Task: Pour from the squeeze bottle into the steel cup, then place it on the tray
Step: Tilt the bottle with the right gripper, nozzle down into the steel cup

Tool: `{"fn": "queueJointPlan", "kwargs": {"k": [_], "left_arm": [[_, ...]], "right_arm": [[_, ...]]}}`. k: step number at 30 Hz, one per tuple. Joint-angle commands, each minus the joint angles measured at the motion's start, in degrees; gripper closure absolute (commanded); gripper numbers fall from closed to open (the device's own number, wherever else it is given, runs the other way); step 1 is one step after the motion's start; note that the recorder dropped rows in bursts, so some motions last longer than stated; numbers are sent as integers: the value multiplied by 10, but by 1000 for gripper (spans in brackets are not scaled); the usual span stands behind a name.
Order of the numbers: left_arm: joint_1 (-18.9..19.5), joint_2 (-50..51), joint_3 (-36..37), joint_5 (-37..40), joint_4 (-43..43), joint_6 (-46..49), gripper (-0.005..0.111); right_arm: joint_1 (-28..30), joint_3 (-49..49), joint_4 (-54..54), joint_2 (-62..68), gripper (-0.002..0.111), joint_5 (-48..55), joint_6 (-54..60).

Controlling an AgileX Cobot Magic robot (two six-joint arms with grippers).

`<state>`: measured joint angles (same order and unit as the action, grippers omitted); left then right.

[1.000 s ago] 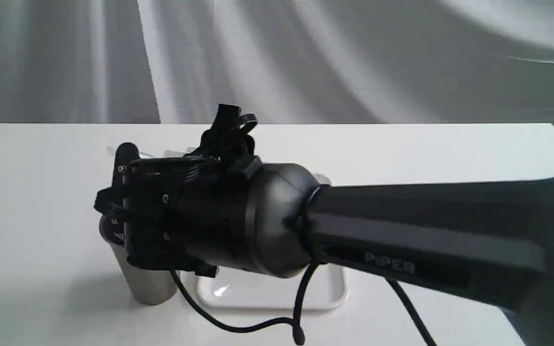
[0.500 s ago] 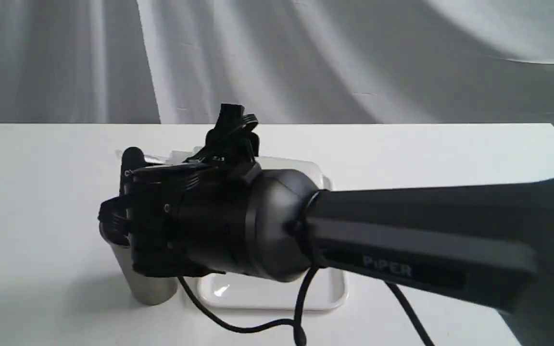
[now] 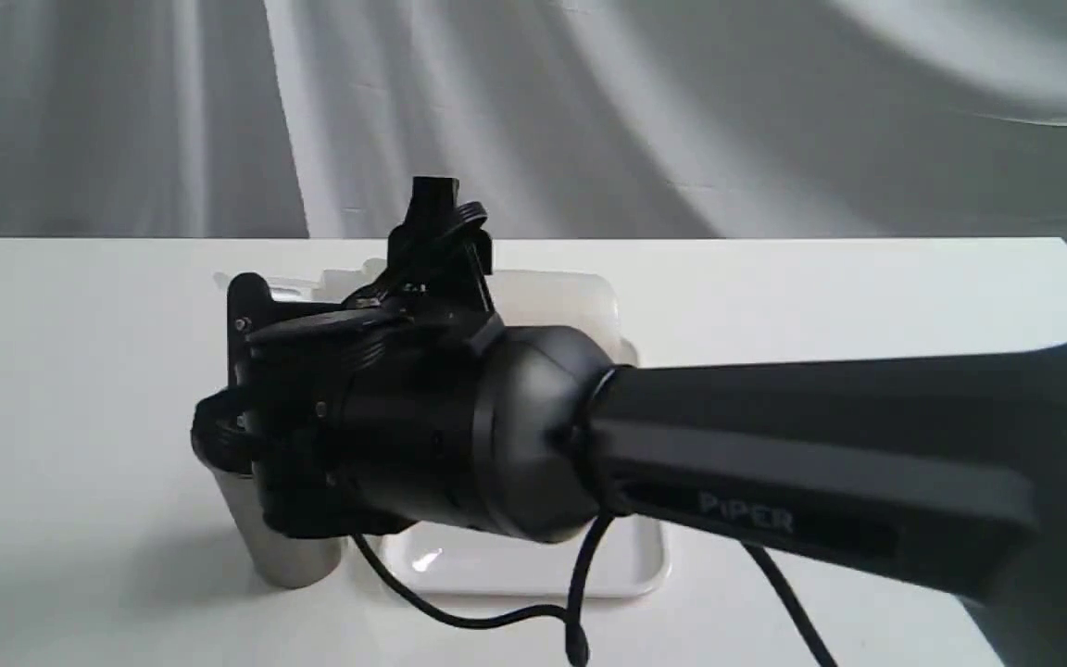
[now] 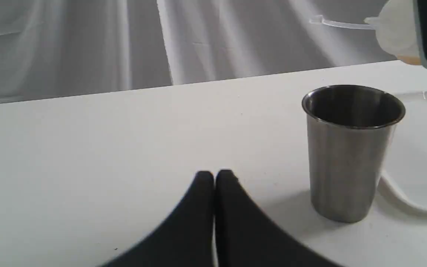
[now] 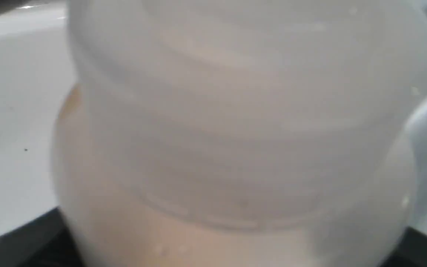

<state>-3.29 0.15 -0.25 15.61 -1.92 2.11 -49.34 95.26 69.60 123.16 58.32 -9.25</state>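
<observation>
Two states. Right gripper (image 3: 230, 371) clamps the raised squeeze bottle (image 4: 393, 33) near the steel cup (image 4: 350, 155). Left gripper (image 4: 214, 178) closed, empty.

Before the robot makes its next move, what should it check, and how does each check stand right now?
1. The brushed steel cup stands upright on the white table: ok.
2. The right gripper is shut on the translucent whitish squeeze bottle: ok.
3. Nozzle over the cup's mouth: cannot tell, nozzle visible but its depth unclear.
4. Liquid in the cup: cannot tell, interior dark.
5. The glossy white rectangular tray lies beside the cup, its visible part bare: ok.
6. The left gripper is shut, apart from the cup: ok.
</observation>
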Motion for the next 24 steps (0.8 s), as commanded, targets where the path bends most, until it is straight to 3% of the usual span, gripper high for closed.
{"fn": "queueJointPlan", "kwargs": {"k": [1, 24], "left_arm": [[-3, -1, 3, -4, 0, -1, 107], [-3, -1, 3, -4, 0, 0, 107]], "right_arm": [[1, 1, 49, -8, 108, 13, 5], [1, 1, 126, -8, 108, 40, 79]]}}
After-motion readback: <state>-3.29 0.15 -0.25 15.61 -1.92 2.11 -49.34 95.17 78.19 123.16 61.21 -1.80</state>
